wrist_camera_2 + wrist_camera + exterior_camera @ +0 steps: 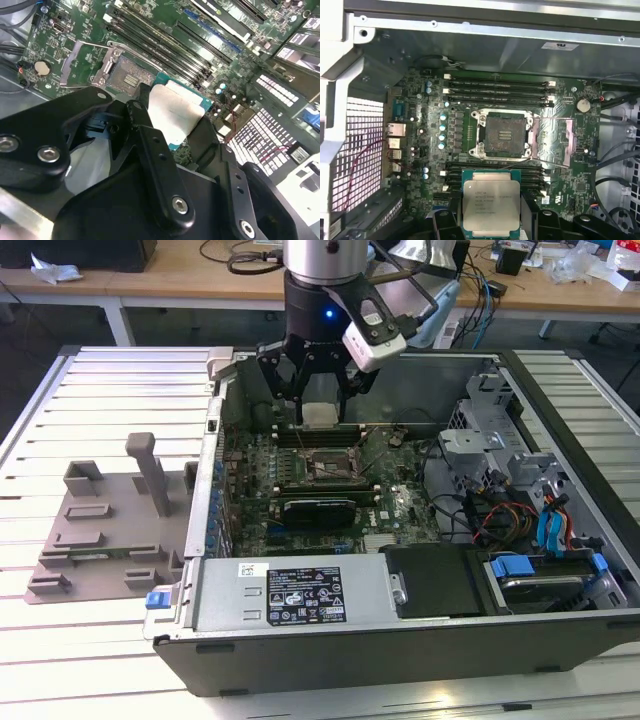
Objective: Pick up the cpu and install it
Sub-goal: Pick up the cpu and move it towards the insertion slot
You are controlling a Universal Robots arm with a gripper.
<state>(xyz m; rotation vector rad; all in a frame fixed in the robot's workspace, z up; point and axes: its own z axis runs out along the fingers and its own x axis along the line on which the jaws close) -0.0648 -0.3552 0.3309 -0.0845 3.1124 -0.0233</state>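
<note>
Gripper (320, 406) pinching the cpu (491, 202) by two opposite edges, flat, metal top up, above the motherboard (417, 127) inside the open computer case (565, 405). Socket (505, 132) uncovered, its clamp frame (556, 142) flipped aside. The cpu is near the socket, not seated.

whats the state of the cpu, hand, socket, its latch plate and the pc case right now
cpu, held in the hand above the motherboard, not in the socket
hand, shut on the cpu
socket, open, nothing seated in it
latch plate, swung open beside the socket
pc case, side open, motherboard exposed
</note>
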